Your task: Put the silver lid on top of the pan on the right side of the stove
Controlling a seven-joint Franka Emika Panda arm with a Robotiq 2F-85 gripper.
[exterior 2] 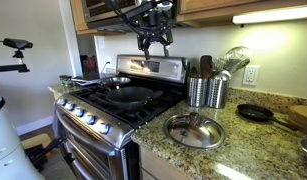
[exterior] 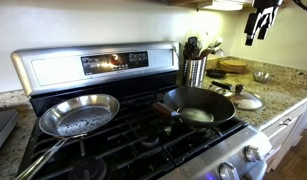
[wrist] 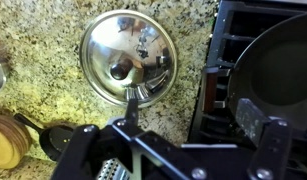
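One risk I see: my gripper point(wrist: 178, 150) hangs open and empty above the silver lid point(wrist: 128, 55) on the counter point(wrist: 33, 30), and an off-centre pinch could skid it away.

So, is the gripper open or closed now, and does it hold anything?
Gripper: open, holding nothing.
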